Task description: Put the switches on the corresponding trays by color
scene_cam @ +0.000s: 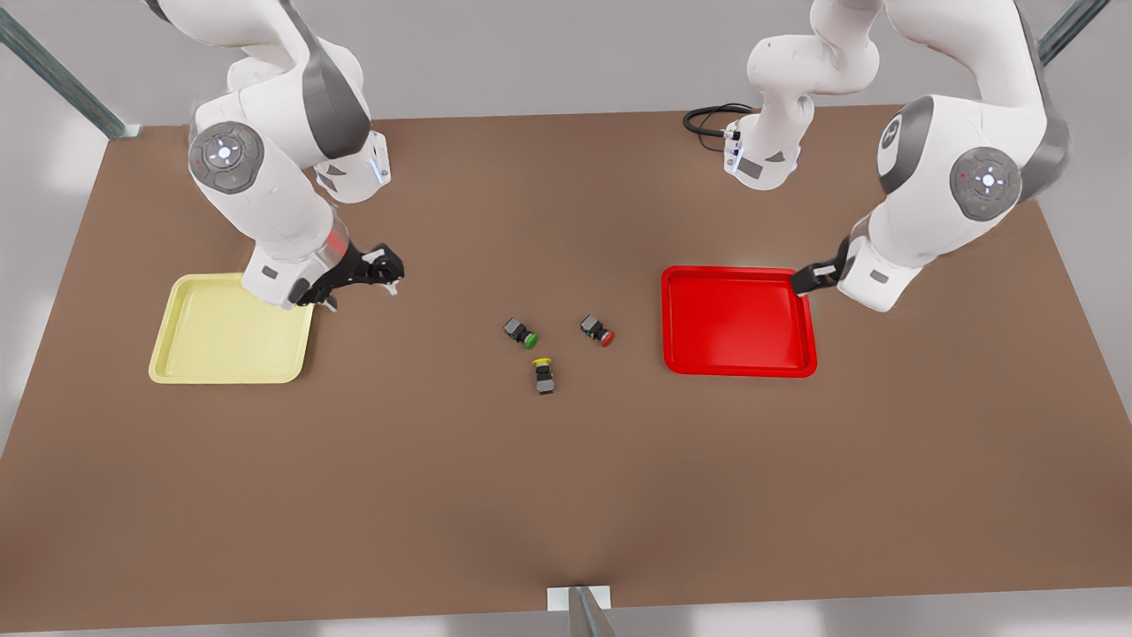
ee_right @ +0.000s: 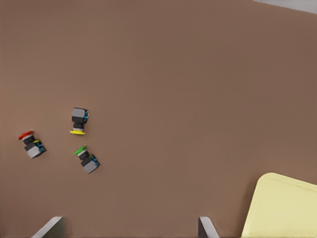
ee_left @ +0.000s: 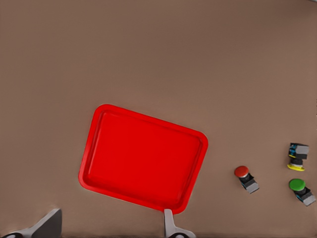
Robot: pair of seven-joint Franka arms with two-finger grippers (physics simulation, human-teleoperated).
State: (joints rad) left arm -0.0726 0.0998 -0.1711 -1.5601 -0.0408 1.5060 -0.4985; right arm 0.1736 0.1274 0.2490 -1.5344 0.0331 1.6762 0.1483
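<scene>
Spanning nearly the whole front view is a brown table, with a white robot arm reaching in from each upper corner. Nothing has been sorted yet, judging by how things lie: both trays are bare and all three switches sit loose on the table.

Left of centre in the front view lies the pale yellow tray. The right gripper hangs just past that tray's upper right corner, over bare table; in the right wrist view its two fingers stand well apart and hold nothing. Right of centre lies the bright red tray. The left gripper hovers at that tray's upper right corner, and the left wrist view shows its fingers spread wide and empty.

Between the trays, at the middle of the front view, the three small switches cluster close together without touching. The green-capped switch is upper left, the red-capped switch upper right and nearest the red tray, the yellow-capped switch lowest. All three lie well apart from both grippers, so both pickups and both placements remain.
</scene>
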